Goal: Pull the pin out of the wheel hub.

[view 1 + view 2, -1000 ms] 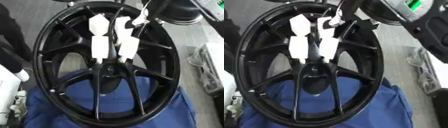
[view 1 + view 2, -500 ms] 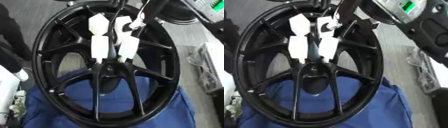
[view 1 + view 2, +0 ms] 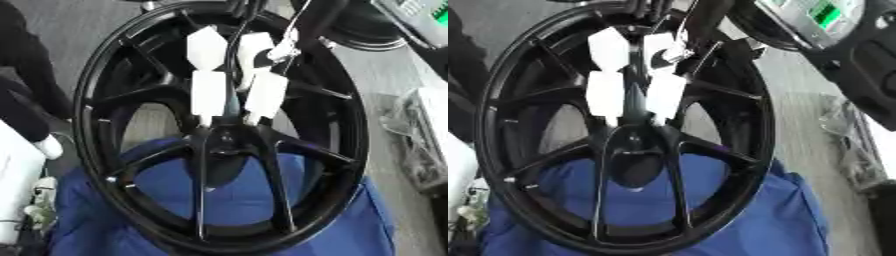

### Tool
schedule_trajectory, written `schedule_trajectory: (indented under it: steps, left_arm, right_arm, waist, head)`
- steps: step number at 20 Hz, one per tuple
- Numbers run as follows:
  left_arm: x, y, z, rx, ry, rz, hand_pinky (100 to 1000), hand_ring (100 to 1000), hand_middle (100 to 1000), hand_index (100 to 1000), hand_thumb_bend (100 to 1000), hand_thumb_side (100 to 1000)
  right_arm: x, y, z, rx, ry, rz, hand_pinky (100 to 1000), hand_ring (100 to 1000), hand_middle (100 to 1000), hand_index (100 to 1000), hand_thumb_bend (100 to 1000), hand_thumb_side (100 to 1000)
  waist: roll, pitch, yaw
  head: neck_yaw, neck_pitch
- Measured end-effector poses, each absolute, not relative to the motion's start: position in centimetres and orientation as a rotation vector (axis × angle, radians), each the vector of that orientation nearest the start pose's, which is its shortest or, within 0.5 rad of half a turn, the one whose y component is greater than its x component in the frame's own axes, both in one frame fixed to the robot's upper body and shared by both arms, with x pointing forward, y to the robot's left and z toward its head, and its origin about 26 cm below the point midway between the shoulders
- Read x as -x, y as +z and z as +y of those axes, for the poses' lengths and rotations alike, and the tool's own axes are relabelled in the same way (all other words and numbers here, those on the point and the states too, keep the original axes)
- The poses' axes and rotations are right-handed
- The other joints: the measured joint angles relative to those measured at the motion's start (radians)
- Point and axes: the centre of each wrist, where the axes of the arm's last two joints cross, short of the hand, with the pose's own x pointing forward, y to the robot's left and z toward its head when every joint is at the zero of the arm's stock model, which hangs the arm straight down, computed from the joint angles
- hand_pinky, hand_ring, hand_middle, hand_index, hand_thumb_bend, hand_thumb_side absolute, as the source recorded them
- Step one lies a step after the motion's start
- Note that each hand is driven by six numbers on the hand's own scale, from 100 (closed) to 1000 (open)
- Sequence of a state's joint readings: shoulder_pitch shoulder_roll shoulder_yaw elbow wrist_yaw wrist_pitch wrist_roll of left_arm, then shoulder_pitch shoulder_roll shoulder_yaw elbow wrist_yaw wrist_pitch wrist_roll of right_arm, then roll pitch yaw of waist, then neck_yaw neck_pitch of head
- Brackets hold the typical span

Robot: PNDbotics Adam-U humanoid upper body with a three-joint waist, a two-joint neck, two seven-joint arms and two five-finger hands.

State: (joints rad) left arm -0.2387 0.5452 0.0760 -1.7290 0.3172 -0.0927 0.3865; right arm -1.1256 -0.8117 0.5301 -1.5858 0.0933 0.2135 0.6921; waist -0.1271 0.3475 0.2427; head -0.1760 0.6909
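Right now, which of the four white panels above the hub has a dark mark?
The upper right panel; the other three are plain white.

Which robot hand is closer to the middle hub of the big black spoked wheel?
Right. The right hand reaches in from the top, its straight white fingers ending well above the black wheel hub. The left hand shows in neither view.

Blue cloth (image 3: 350, 220) at bottom; green-lit device (image 3: 820, 12) top right.
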Motion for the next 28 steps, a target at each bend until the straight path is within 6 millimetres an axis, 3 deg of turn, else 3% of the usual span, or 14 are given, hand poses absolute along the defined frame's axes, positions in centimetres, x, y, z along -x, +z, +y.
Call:
schedule_trajectory:
  steps: [5, 28]
  left_arm:
    - [-32.1, 15.8, 34.9, -0.365, 0.154, -2.086, 733, 790, 753, 706, 280, 815]
    - [-32.0, 15.7, 34.9, -0.362, 0.154, -2.079, 735, 791, 753, 706, 273, 827]
  right_arm:
    - [-37.6, 36.2, -20.5, 0.443, 1.736, -1.532, 798, 735, 724, 821, 572, 138]
    - [-38.9, 34.9, -21.1, 0.44, 1.714, -1.459, 783, 717, 681, 775, 526, 149]
  waist:
    - [0.0, 0.001, 0.0]
    - [-0.002, 0.011, 0.002]
  head:
    - [0.005, -0.007]
    - [0.008, -0.008]
